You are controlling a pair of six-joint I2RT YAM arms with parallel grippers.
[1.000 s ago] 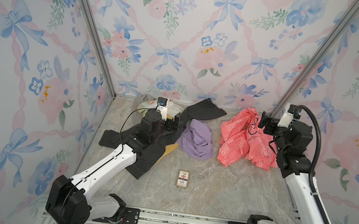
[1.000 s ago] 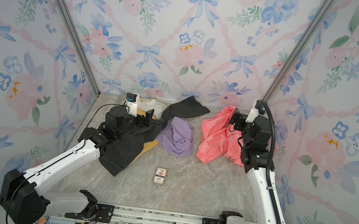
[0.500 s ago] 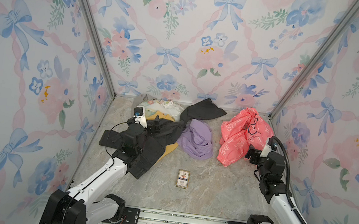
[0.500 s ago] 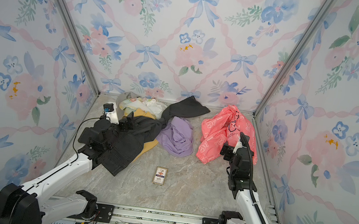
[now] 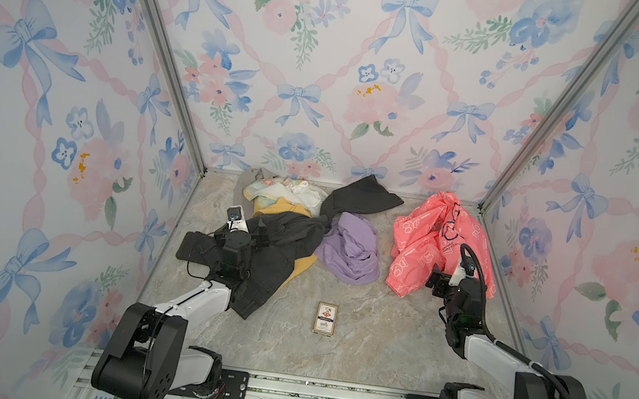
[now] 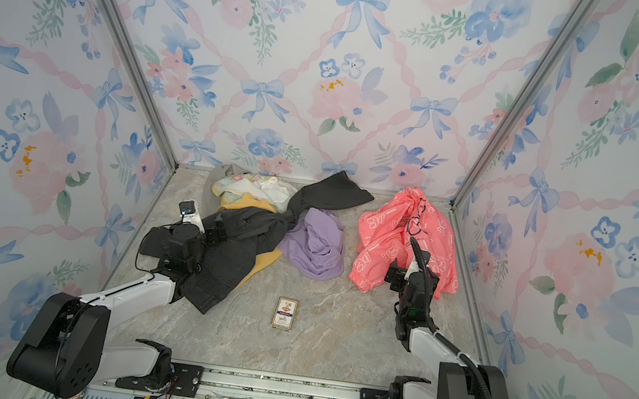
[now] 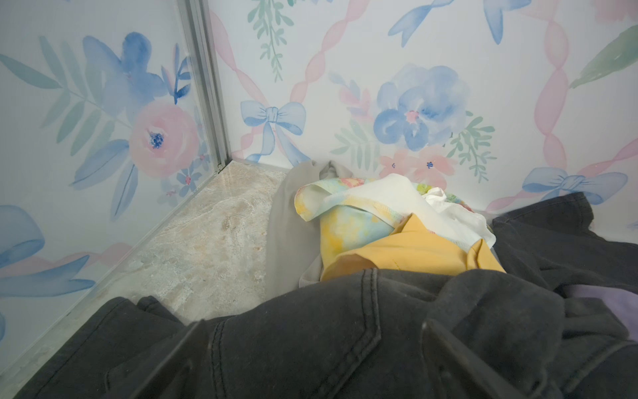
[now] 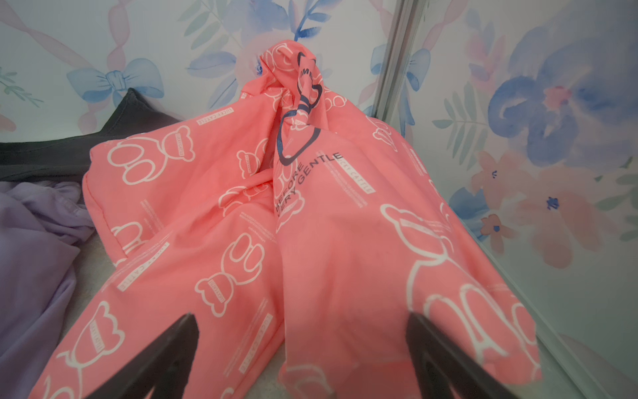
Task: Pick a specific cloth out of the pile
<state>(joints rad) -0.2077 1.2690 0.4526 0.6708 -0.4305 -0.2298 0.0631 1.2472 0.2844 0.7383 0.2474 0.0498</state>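
Two heaps share the counter (image 5: 374,342): the pile (image 5: 285,225) of mixed garments at back left, and the coral-pink bear-print cloth (image 5: 442,242) apart at the right, bunched against the right wall (image 5: 597,245). The front lies bare save a small card box (image 5: 325,318). Both arms stretch low toward the back. The right fingers (image 8: 162,355) spread wide, empty, over the cloth's near folds; the left fingers (image 7: 459,362) gape over dark jeans (image 7: 345,328), gripping nothing.

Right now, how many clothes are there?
7 show: the pink cloth apart at right, lilac cloth mid-table, dark jeans sprawled left, and yellow cloth, pastel cloth, white cloth and beige cloth bunched back left. More may hide underneath.
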